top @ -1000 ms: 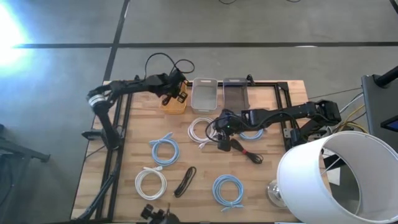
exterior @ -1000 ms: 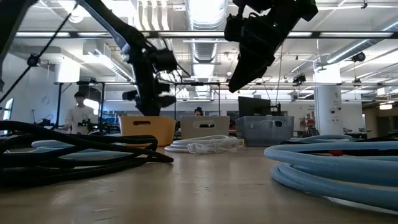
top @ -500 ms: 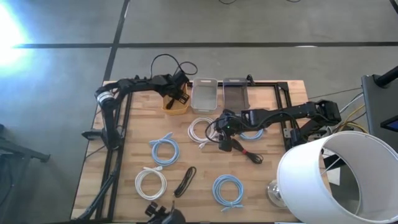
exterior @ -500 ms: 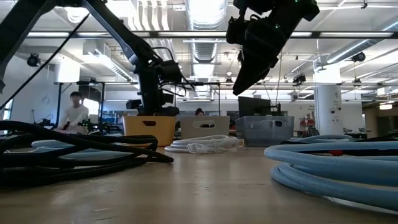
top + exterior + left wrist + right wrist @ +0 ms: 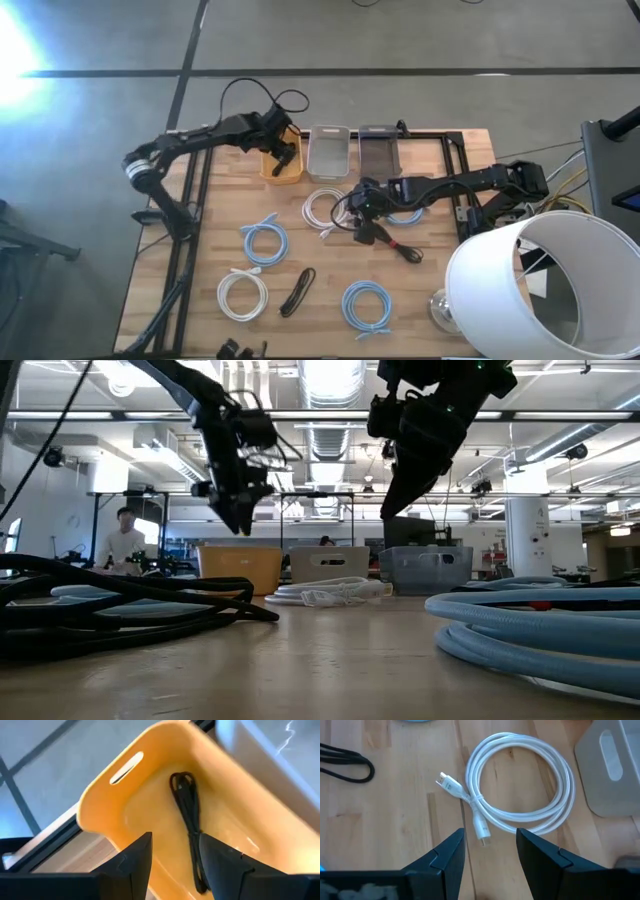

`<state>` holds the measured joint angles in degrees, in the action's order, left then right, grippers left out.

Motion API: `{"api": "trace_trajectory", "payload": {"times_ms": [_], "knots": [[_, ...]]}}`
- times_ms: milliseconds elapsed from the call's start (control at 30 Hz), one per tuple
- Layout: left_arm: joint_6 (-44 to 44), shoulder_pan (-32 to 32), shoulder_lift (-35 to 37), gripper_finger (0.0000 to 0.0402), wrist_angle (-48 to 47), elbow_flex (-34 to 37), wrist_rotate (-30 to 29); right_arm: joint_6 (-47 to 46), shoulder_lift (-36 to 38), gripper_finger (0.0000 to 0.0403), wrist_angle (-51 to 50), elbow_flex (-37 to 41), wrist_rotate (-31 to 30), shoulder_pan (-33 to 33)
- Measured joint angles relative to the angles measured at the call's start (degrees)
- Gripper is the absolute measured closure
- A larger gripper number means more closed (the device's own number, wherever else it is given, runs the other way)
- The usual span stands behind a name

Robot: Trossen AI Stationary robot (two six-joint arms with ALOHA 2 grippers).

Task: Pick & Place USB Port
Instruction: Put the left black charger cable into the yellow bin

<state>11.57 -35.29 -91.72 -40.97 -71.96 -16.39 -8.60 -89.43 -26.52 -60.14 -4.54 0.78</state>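
A yellow bin (image 5: 282, 166) (image 5: 150, 775) stands at the table's far edge. A bundled black cable (image 5: 189, 820) lies on the bin's floor. My left gripper (image 5: 287, 150) (image 5: 175, 847) (image 5: 240, 520) hangs open and tilted above the bin, clear of the cable. A white coiled cable (image 5: 321, 210) (image 5: 520, 785) with its plug ends (image 5: 449, 783) lies flat on the table's middle. My right gripper (image 5: 358, 206) (image 5: 490, 842) (image 5: 398, 500) hovers open above the table beside that coil, touching nothing.
A clear bin (image 5: 330, 152) and a grey bin (image 5: 378, 150) stand right of the yellow one. Blue coils (image 5: 265, 243) (image 5: 367, 305), another white coil (image 5: 243, 295), a black cable (image 5: 297, 292) and a black-and-red cable (image 5: 397, 245) lie nearer. A white lampshade (image 5: 540, 290) covers the near right corner.
My left arm has swung its elbow toward the table's left. Its gripper opened wider over the yellow bin and rose. My right gripper has stayed over the table's middle.
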Motion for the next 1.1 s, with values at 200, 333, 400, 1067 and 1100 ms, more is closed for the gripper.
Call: {"api": "trace_trajectory", "payload": {"times_ms": [200,333,400,1067,1100], "knots": [[0.0,4.79,7.59,0.0234,-2.65,0.12,0.32,-0.66,0.0,0.0229,-0.52,0.28,0.08,0.0],[0.08,9.93,12.13,0.0234,-3.49,1.43,0.4,-1.69,0.0,0.0229,-1.76,0.37,0.12,0.0],[0.95,13.17,13.89,0.0234,-4.46,2.09,0.42,-1.84,0.02,0.0229,-2.42,0.54,0.15,0.0],[14.54,47.44,18.57,0.0234,1.86,14.33,1.45,-3.02,0.02,0.0229,-2.56,1.35,0.17,0.0],[15.41,48.53,18.57,0.0234,2.52,14.83,1.87,-3.02,0.02,0.0229,-2.51,1.35,0.17,0.0]]}}
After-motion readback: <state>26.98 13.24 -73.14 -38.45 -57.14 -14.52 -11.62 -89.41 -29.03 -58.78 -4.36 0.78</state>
